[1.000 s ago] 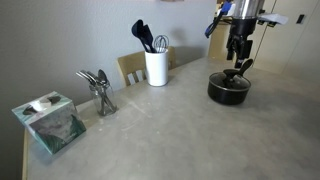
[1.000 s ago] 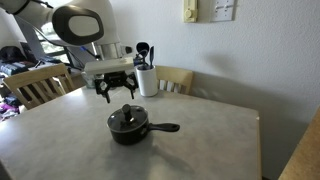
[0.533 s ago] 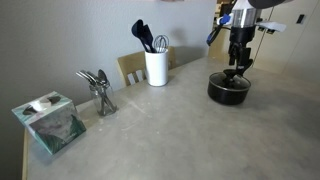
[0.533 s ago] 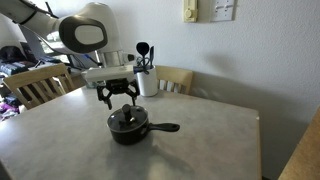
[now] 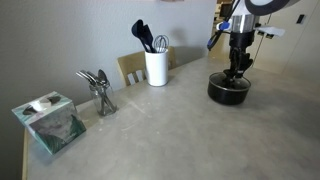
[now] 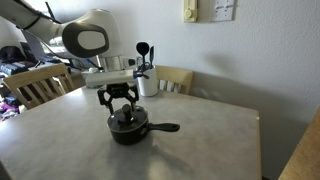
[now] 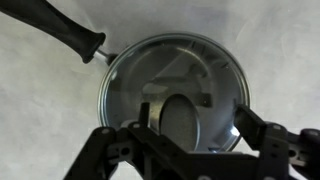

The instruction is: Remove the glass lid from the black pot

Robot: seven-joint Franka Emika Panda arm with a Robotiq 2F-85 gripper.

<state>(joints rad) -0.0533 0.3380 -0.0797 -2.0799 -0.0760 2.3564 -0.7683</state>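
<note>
The black pot [image 6: 128, 134] sits on the grey surface [image 6: 200, 140], with the glass lid [image 7: 175, 60] seated on its rim. Centre over the small black knob [image 7: 180, 112], descend straight, clench, then lift vertically so the pot doesn't drag. Your arm [image 6: 90, 40] hangs wrist-down directly above. The pincer [image 7: 188, 128] is released, spread wide and straddling the knob.
</note>
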